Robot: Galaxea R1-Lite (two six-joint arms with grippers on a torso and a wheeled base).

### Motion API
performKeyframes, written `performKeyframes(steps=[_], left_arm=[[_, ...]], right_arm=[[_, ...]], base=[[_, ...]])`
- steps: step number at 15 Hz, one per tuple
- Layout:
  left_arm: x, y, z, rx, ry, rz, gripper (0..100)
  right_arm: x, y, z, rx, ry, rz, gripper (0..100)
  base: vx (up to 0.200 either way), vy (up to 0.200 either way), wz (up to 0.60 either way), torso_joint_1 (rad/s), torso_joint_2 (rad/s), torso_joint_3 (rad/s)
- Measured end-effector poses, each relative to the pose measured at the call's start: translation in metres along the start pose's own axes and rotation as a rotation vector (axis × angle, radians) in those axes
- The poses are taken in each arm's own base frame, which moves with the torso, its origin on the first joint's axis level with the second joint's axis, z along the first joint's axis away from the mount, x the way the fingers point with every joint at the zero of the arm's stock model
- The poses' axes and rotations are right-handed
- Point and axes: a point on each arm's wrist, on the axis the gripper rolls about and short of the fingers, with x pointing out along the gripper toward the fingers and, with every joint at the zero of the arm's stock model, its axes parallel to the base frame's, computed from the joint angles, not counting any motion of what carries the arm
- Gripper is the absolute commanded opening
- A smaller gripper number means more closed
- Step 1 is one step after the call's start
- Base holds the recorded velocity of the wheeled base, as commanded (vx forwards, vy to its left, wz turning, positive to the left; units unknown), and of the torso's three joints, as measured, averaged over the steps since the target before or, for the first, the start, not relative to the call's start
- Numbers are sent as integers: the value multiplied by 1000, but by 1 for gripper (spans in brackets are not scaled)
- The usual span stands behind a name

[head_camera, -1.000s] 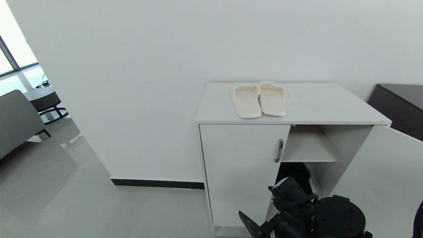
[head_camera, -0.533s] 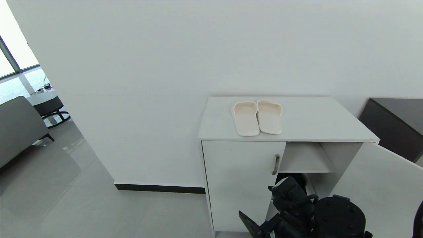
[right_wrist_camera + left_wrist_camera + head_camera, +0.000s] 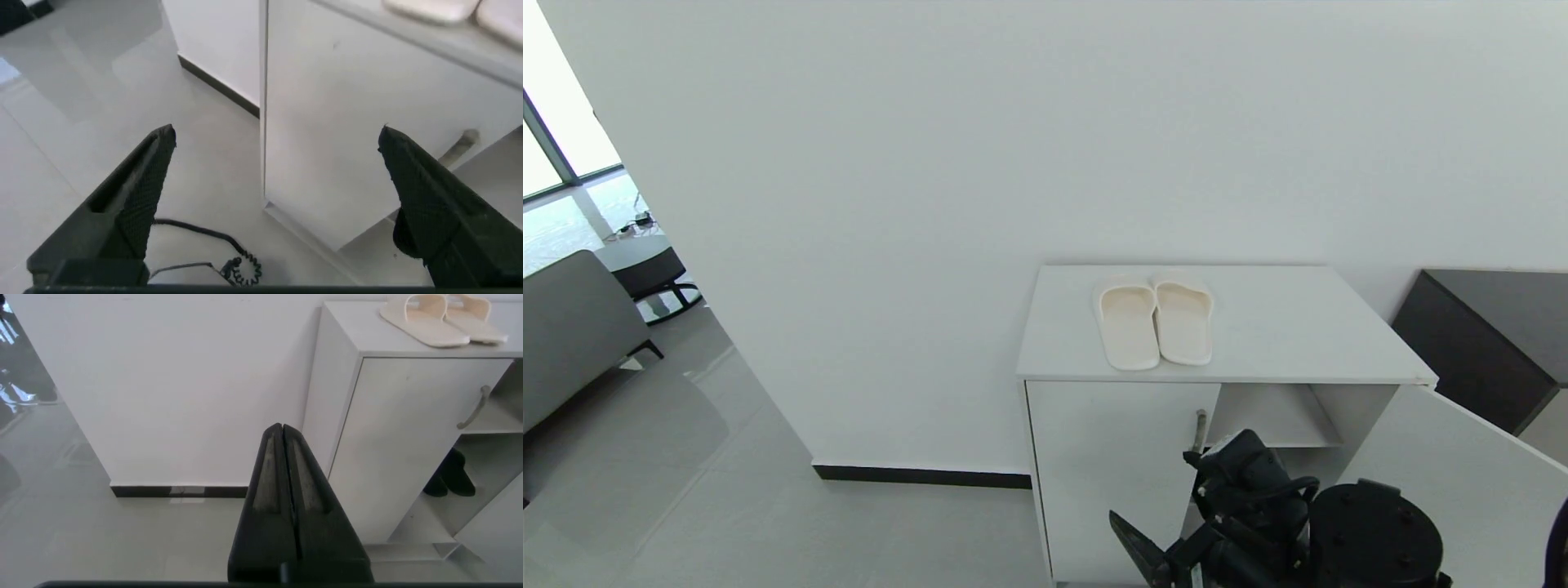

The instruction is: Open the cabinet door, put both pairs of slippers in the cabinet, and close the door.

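A cream pair of slippers (image 3: 1152, 322) lies side by side on top of the white cabinet (image 3: 1282, 343). The cabinet's right door (image 3: 1462, 482) hangs open and its left door (image 3: 1119, 457) is closed, with a metal handle (image 3: 1199, 431). A dark pair of slippers (image 3: 449, 474) stands in the lower compartment. My left gripper (image 3: 282, 482) is shut and empty, low in front of the cabinet's left side. My right gripper (image 3: 276, 135) is open and empty, facing the left door (image 3: 368, 122), with the cream slippers (image 3: 441, 8) beyond it.
The cabinet stands against a white wall (image 3: 931, 204). A dark piece of furniture (image 3: 1486, 343) is at its right. Open grey floor (image 3: 727, 506) spreads to the left, with a grey chair (image 3: 564, 327) and a round table (image 3: 645, 265) far off. A coiled cable (image 3: 204, 245) lies on the floor.
The head view has shifted: the cabinet now sits lower and looks smaller, so the camera moved. The slippers and doors stand as before.
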Motion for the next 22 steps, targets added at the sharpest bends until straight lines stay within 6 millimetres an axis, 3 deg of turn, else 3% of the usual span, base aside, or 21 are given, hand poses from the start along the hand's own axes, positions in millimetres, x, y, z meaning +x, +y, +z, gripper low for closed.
performKeyframes(steps=[4, 7, 9, 11, 13, 15, 17, 22], left_arm=[[0, 0, 0, 0, 0, 0, 0], [0, 0, 0, 0, 0, -1, 0], [0, 0, 0, 0, 0, -1, 0], [0, 0, 0, 0, 0, 0, 0], [0, 0, 0, 0, 0, 0, 0], [0, 0, 0, 0, 0, 0, 0], [0, 0, 0, 0, 0, 0, 0], [0, 0, 0, 0, 0, 0, 0]], right_arm=[[11, 3, -2, -54, -78, -81, 100], [33, -3, 6, -74, 10, -255, 100], [38, -9, 16, -25, 149, -303, 100], [39, -12, 39, 115, 241, -378, 100], [45, -16, 68, 246, 190, -540, 100], [51, -16, 83, 292, 129, -572, 100], [56, -17, 86, 291, 108, -572, 100], [65, -17, 77, 272, 112, -577, 100]], base=[[0, 0, 0, 44, -95, -45], [0, 0, 0, 0, 0, 0], [0, 0, 0, 0, 0, 0], [0, 0, 0, 0, 0, 0], [0, 0, 0, 0, 0, 0], [0, 0, 0, 0, 0, 0], [0, 0, 0, 0, 0, 0], [200, 0, 0, -2, -3, 1]])
